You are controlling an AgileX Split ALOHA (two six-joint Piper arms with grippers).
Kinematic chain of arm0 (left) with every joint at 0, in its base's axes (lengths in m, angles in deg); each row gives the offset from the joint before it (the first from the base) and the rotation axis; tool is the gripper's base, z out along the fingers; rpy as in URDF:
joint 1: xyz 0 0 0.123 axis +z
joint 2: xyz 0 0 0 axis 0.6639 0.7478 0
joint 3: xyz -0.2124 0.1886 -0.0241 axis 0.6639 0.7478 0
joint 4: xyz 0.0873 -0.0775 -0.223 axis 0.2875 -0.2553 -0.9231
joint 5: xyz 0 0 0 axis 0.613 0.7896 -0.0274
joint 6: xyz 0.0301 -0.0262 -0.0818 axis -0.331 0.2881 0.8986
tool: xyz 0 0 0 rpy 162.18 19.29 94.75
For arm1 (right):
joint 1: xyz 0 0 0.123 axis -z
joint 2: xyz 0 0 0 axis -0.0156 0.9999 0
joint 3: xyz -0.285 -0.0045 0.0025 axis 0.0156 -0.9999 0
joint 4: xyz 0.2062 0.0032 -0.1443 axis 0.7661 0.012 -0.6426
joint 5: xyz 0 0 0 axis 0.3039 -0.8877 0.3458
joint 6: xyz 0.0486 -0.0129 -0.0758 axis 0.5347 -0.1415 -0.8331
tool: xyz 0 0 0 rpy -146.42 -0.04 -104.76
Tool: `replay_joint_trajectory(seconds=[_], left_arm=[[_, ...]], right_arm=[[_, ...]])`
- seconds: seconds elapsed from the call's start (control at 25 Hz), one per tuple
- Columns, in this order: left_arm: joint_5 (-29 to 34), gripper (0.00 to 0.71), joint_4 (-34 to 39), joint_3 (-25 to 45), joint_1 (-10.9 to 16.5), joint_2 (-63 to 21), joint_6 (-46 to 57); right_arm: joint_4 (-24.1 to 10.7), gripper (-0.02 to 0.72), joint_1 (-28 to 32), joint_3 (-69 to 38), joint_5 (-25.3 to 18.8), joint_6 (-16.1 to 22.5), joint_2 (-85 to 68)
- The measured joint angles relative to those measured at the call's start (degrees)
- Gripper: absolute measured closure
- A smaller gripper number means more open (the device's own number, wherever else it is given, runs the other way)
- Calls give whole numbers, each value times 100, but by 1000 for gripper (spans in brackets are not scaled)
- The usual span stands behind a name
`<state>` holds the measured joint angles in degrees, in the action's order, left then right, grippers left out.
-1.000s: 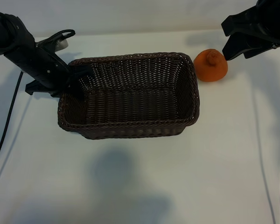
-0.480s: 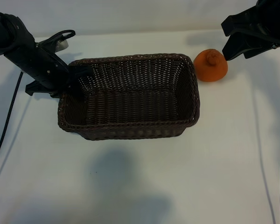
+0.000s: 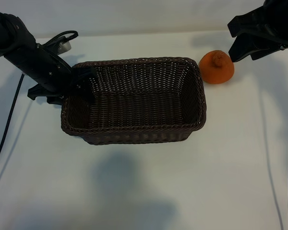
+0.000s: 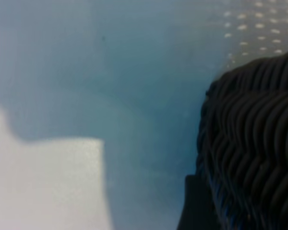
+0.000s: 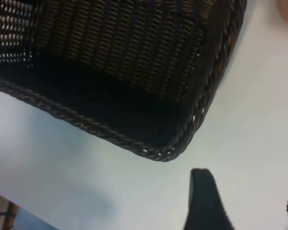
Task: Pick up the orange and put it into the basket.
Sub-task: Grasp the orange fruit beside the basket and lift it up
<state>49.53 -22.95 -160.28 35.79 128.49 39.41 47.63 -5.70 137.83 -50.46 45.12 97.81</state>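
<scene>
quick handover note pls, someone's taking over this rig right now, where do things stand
Left gripper: at the left end wall of the rectangular dark brown woven wicker basket; whether it grips the rim cannot be told.
Right gripper: open, holding nothing, hanging just above and to the right of the round matte orange fruit.
The orange sits on the white table, just outside the basket's back right corner. The basket holds nothing.
Done: basket shifted slightly by the left gripper.
Left: right gripper lowers onto the orange, grips it, carries it over the rim and lets it go inside.

Two matte black arms (image 3: 31, 55) trail thin black cables (image 3: 7, 124).
</scene>
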Motion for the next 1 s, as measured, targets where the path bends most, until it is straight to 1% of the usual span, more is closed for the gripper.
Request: replay_joint_trajectory(seconds=[0.32, 0.48, 0.72, 1.0], left_arm=[[281, 171, 5, 0, 0, 0, 52], [548, 171, 81, 0, 0, -34, 107], [848, 171, 586, -11, 0, -314, 460], [1178, 171, 715, -32, 0, -747, 533]], right_arm=[[0, 286, 0, 0, 0, 0, 0], [0, 286, 0, 0, 0, 0, 0], [0, 286, 0, 0, 0, 0, 0], [0, 286, 0, 0, 0, 0, 0]])
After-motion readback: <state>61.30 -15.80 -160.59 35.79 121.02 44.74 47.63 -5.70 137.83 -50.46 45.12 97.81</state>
